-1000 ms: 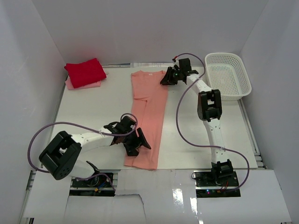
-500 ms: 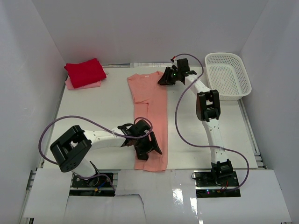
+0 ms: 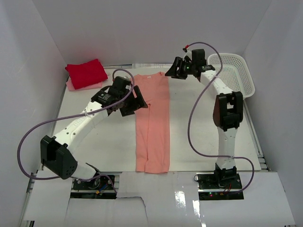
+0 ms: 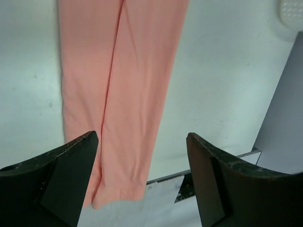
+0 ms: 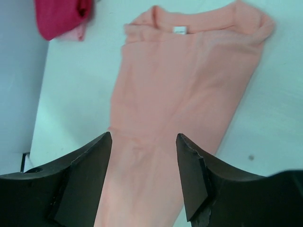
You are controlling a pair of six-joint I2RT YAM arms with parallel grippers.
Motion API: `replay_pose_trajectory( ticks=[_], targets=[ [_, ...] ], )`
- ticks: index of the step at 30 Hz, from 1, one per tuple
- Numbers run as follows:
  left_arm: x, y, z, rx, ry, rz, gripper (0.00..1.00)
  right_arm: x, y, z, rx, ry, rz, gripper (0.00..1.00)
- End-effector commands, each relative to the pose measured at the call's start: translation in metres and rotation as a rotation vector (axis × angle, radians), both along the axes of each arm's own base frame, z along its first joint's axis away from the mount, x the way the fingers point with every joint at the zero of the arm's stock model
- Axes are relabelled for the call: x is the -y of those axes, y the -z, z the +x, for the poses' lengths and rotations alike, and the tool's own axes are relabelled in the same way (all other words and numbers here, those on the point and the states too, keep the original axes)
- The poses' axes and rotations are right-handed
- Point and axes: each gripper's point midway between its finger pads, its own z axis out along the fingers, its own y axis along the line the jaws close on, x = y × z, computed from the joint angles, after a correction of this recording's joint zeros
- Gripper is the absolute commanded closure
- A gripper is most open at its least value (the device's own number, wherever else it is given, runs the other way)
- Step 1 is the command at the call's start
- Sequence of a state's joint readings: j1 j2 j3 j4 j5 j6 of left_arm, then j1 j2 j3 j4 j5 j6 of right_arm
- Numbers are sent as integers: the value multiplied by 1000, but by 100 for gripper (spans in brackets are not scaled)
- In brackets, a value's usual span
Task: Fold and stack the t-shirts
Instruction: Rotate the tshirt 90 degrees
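Down the middle of the white table, the salmon-pink t-shirt lies flat as a long, narrow strip. Its sides are turned in, its collar and white tag are at the far end, and its hem is by the table's near edge. A lengthwise crease runs down the cloth.

At the shirt's left edge, toward the collar end, the left gripper hangs above the fabric. Its jaws are spread wide with nothing between them, and its wrist camera looks down the strip to the hem. Over the shirt's far right corner, beside the collar, the right gripper hovers with its jaws parted and empty, clear of the cloth.

Well to the left of the shirt's collar, in the far corner, the bright red t-shirt sits folded on top of the pale pink t-shirt, of which only an edge peeks out. Well to the right of the collar, past the right arm, stands a white lattice basket.
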State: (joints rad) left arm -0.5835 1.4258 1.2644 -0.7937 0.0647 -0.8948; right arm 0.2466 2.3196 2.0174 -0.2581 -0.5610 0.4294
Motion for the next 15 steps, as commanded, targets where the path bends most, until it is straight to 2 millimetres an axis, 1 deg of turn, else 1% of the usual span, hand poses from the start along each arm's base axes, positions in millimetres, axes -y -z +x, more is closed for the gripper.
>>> replay_pose_trajectory(
  ticks=[1,2,4,5,6,7,8,10,11,12,13,14,15],
  targets=[
    [-16,-26,25,146,95,89,14,-1,-91,-43,172,-80,53,37],
    [-18,-31,36,176,100,89,14,3,-83,-69,141,-98,53,37],
    [-20,-38,55,253,116,87,14,5,-73,-94,115,-111,44,37],
    [-18,-40,57,265,141,55,14,8,-49,-116,59,-130,36,37],
    [-26,-40,69,289,130,45,14,8,-60,-130,84,-140,38,37],
    [-29,-39,74,297,130,33,14,10,-55,-140,75,-145,28,37],
    [-35,-39,78,297,140,-2,14,13,-48,-158,50,-159,23,37],
    [-40,-31,87,294,147,-21,14,15,-38,-178,16,-173,14,37],
    [-47,-28,92,292,144,-27,14,15,-42,-187,28,-181,14,37],
    [-41,-28,91,289,177,-60,14,18,-26,-200,-12,-187,5,36],
    [-39,-20,95,280,188,-64,14,16,-22,-207,-18,-196,2,36],
    [-37,-17,95,273,205,-68,14,16,-22,-213,-17,-197,-1,36],
    [-33,-15,95,269,222,-84,15,14,-12,-225,-45,-217,-5,36]
  ],
)
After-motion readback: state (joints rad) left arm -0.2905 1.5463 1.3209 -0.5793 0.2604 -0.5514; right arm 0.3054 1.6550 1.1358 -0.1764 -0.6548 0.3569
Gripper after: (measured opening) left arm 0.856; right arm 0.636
